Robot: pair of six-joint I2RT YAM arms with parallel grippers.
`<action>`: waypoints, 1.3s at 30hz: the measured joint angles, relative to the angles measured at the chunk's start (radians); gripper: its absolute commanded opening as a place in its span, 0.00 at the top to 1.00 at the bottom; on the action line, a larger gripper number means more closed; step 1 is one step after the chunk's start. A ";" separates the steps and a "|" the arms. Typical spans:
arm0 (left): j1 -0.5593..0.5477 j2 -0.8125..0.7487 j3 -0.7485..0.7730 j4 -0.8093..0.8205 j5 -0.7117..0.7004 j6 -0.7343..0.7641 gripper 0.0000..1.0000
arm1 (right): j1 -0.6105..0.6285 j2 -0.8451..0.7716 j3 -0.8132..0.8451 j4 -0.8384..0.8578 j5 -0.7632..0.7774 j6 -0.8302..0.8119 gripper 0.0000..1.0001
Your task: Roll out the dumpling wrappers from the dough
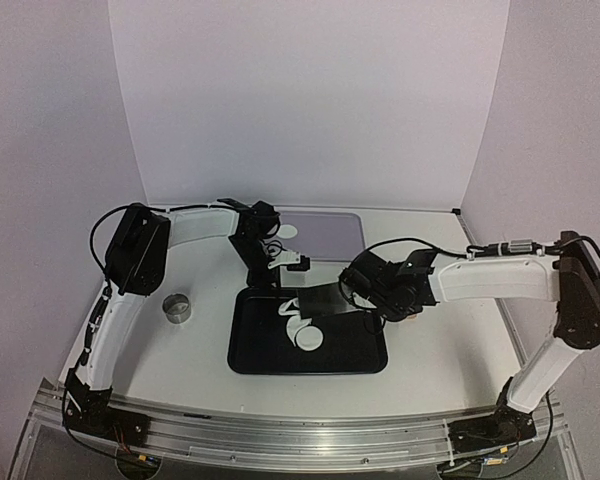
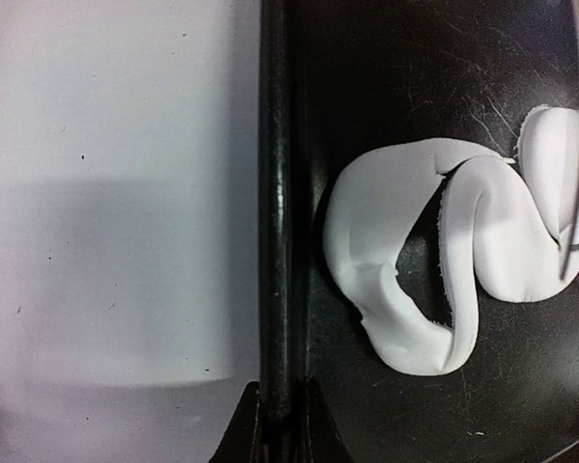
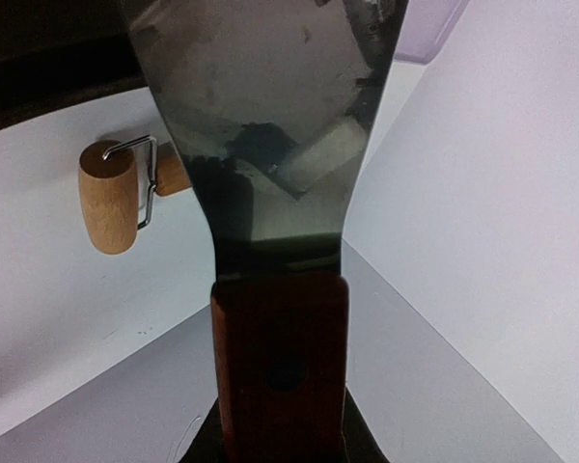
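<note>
Curved white dough [image 2: 405, 260] strips lie on the black tray [image 1: 360, 360], near its far left corner; the same dough [image 1: 292, 305] shows in the top view. A round white dumpling wrapper [image 1: 308, 340] rests mid-tray, and another dumpling wrapper [image 1: 290, 230] sits on the lavender tray [image 1: 335, 235]. My left gripper [image 2: 275, 410] is shut on the black tray's rim [image 2: 275, 193]; from above the left gripper [image 1: 263, 282] stands at the far left corner. My right gripper [image 3: 280, 429] is shut on the wooden handle [image 3: 280, 357] of a metal scraper [image 3: 270, 116], whose blade [image 1: 320, 298] reaches over the tray beside the dough.
A metal ring cutter [image 1: 178, 307] stands on the table left of the black tray. A small wooden roller [image 3: 108, 198] with a wire frame lies on the table just right of the black tray. White walls close the back and sides.
</note>
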 measured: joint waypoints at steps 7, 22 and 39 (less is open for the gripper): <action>0.000 0.000 0.000 0.000 0.000 0.000 1.00 | -0.042 -0.002 -0.038 -0.008 0.005 -0.006 1.00; 0.000 0.000 0.000 0.000 0.001 0.000 1.00 | -0.101 0.002 -0.048 -0.012 0.016 0.007 1.00; 0.000 0.000 0.000 0.000 0.001 0.000 1.00 | 0.049 0.151 0.059 0.032 -0.054 0.084 1.00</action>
